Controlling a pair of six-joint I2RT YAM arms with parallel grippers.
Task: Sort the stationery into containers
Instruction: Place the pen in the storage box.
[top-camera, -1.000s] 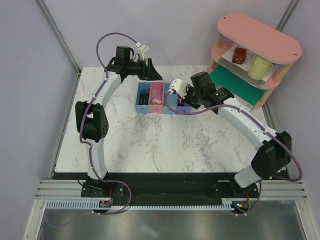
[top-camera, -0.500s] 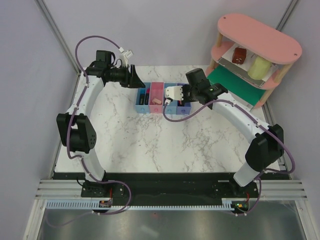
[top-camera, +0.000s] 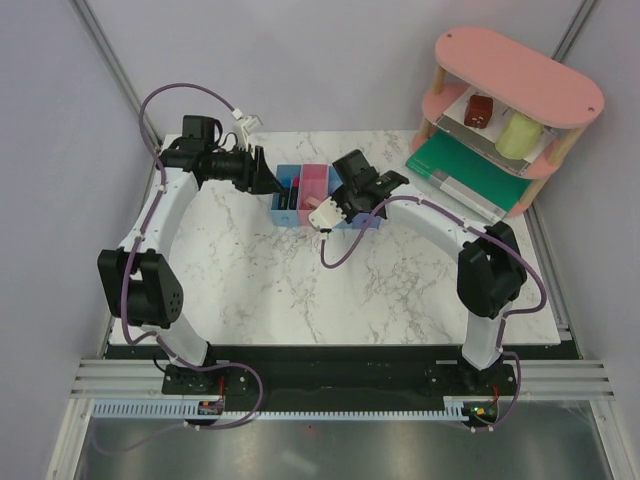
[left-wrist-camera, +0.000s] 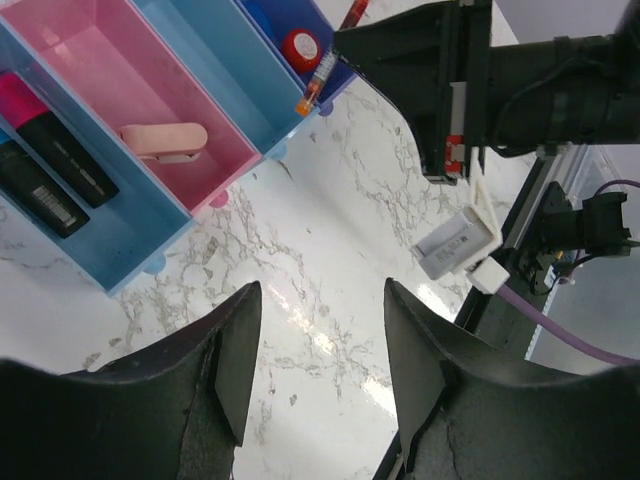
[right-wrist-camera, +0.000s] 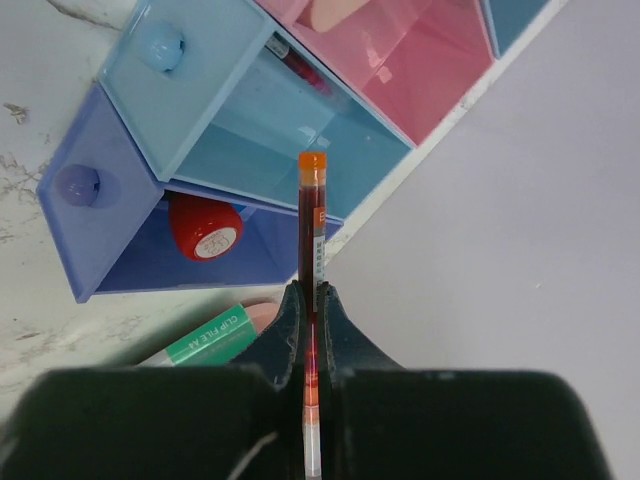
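Stationery lies partly sorted in the containers (top-camera: 314, 180), four joined bins in a row toward 12 o'clock on the marble table (top-camera: 300, 290). Two black markers (left-wrist-camera: 48, 150), one with a pink end and one with a blue end, lie in the end light blue bin (left-wrist-camera: 125, 215) at the row's 9 o'clock side. A pinkish eraser (left-wrist-camera: 163, 141) rests in the pink bin (left-wrist-camera: 90, 50) next to it. A red round-ended piece (right-wrist-camera: 205, 232) sits in the darker blue bin (right-wrist-camera: 85, 225) at the 3 o'clock end. The right gripper (right-wrist-camera: 310, 300) is clamped on a thin red pen (right-wrist-camera: 311, 225). The pen's orange tip hangs near the wall between the second light blue bin (right-wrist-camera: 230, 120) and the darker blue one; whether it touches cannot be told. The left gripper (left-wrist-camera: 315, 350) hangs just beside the row's 9 o'clock end, jaws apart with only marble between them. A green clip file (right-wrist-camera: 200, 340) lies beyond the row, under a pink two-tier shelf (top-camera: 520, 85) at 2 o'clock.
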